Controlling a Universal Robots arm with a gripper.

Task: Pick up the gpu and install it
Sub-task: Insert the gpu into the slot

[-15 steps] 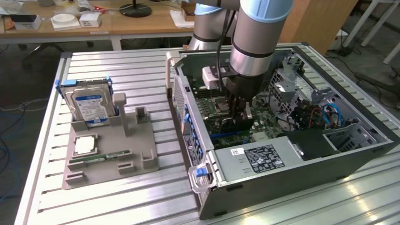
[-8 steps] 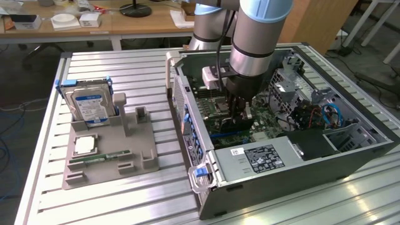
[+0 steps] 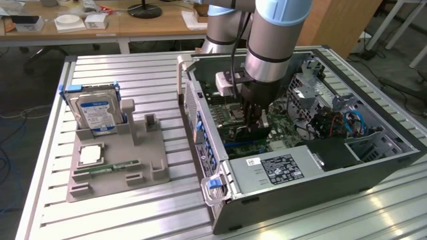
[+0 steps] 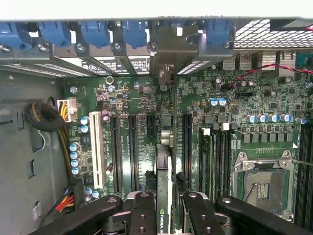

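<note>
My gripper reaches down into the open computer case, over the motherboard. It is shut on the gpu, which looks dark and upright between the black fingers. In the wrist view the gpu appears edge-on, a thin green card with a logo, between my fingers. The card stands over the gap between the long black expansion slots, pointing toward the rear slot openings. Whether it touches a slot is hidden.
A grey holder on the slatted table at the exterior view's left carries a hard drive, a memory stick and a processor chip. Inside the case are the CPU socket, a cable bundle and blue latches.
</note>
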